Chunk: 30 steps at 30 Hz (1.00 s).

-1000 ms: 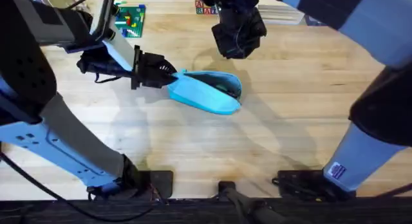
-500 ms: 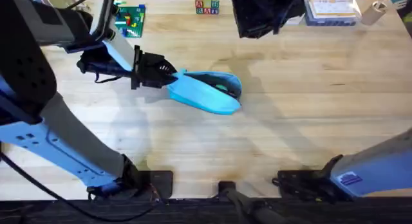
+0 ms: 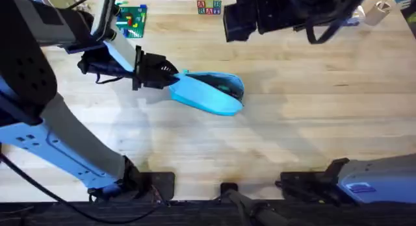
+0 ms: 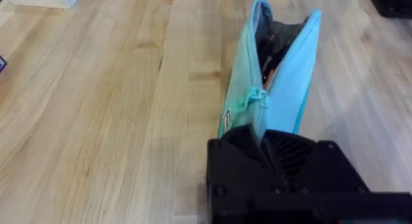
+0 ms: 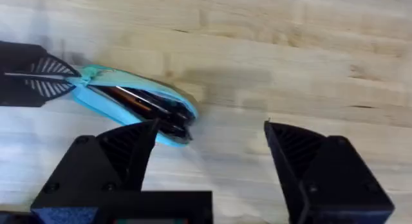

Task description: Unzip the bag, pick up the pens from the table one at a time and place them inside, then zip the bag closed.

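Overhead looks down; both wrist views face the bag [image 3: 209,93] nearby.

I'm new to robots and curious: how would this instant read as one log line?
left end effector: shut on bag end | bag: open, pens inside | right end effector: open, empty, above table

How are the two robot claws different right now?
The left gripper is pinched shut on the end of the bag; the right gripper is wide open, holding nothing. The left one sits low at the table; the right one hangs high above it. Both have black fingers.
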Available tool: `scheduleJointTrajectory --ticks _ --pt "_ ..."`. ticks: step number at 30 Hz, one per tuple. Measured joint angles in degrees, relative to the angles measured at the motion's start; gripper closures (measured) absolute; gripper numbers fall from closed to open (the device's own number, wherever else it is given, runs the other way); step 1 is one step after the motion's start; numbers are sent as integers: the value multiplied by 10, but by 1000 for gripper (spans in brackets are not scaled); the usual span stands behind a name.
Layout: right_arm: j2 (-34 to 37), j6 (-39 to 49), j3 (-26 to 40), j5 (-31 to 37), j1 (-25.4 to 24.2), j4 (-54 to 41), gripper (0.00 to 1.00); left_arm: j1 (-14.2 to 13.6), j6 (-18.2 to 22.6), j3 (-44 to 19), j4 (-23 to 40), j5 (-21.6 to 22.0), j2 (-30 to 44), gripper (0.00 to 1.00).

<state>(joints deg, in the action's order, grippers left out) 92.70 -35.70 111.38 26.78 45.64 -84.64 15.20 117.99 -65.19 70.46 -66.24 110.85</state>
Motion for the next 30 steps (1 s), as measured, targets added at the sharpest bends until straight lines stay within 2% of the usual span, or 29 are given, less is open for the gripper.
scheduleJointTrajectory --ticks 6,11,19,30 --pt "-51 -21 -86 2 20 83 7 0 0 0 0 0 0 958" --pt "-65 -23 -140 -31 22 155 6 0 0 0 0 0 0 958" --pt "-63 -3 -147 -87 22 215 5 0 0 0 0 0 0 958" --pt "-58 -2 -147 -104 22 262 5 0 0 0 0 0 0 958"
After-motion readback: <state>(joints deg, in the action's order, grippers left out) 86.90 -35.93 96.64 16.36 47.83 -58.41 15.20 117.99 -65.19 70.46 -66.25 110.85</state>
